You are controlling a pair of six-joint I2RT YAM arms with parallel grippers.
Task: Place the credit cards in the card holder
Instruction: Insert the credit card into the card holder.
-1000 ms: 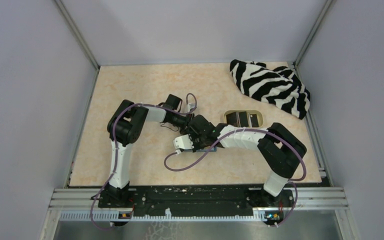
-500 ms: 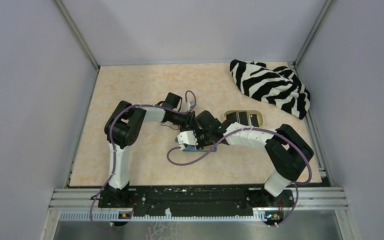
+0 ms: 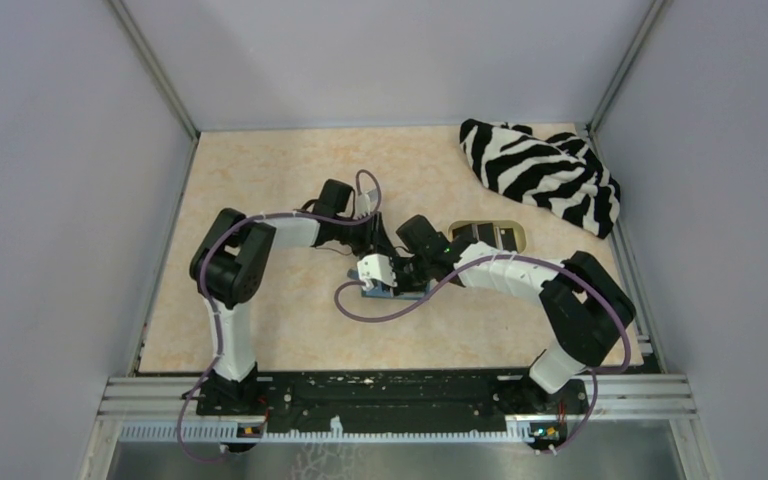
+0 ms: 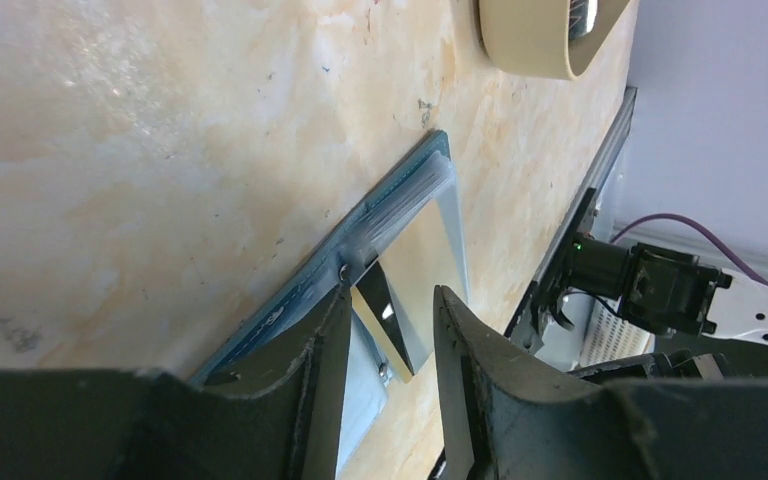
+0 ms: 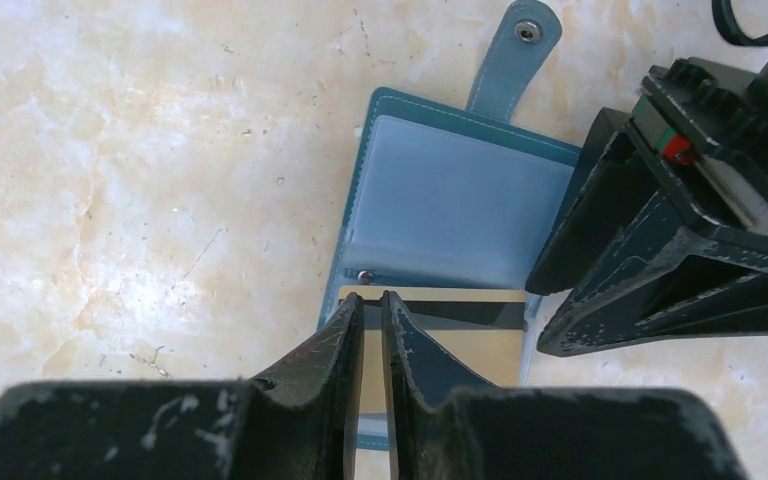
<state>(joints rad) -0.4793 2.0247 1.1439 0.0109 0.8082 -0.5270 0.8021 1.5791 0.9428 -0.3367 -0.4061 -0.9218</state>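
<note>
Tabletop (image 3: 260,170) in pale marbled beige filled the overhead view, with grey panels on three sides. A crumpled zebra-striped cloth (image 3: 540,170) lay at the far right corner. Both arms reached in from the near edge and met near the middle of the table. Just beyond them, on the right arm's side, sat a tan oval tray (image 3: 526,238) holding black cards (image 3: 480,237), apart from the cloth.

The card holder (image 5: 460,215), a teal case, lay opened flat on the table directly beneath the two grippers. Its clear pocket (image 5: 430,180) faced up, and its strap (image 5: 505,60), tipped with a metal snap, pointed away from the right wrist camera. A gold card (image 5: 450,345) with a dark stripe lay across the near end of the holder, just below the pocket.

The right gripper (image 5: 370,305) pointed down at the left part of that card. Its fingers were drawn almost together, with only a thin slit between them, and their tips sat at the card's upper edge. Whether they gripped the card or only touched it could not be told.

The left gripper (image 4: 392,292) met the holder at its opposite edge, beside the card's far end. Its fingers were spread apart, and a raised clear sleeve of the holder showed in the gap between them.
</note>
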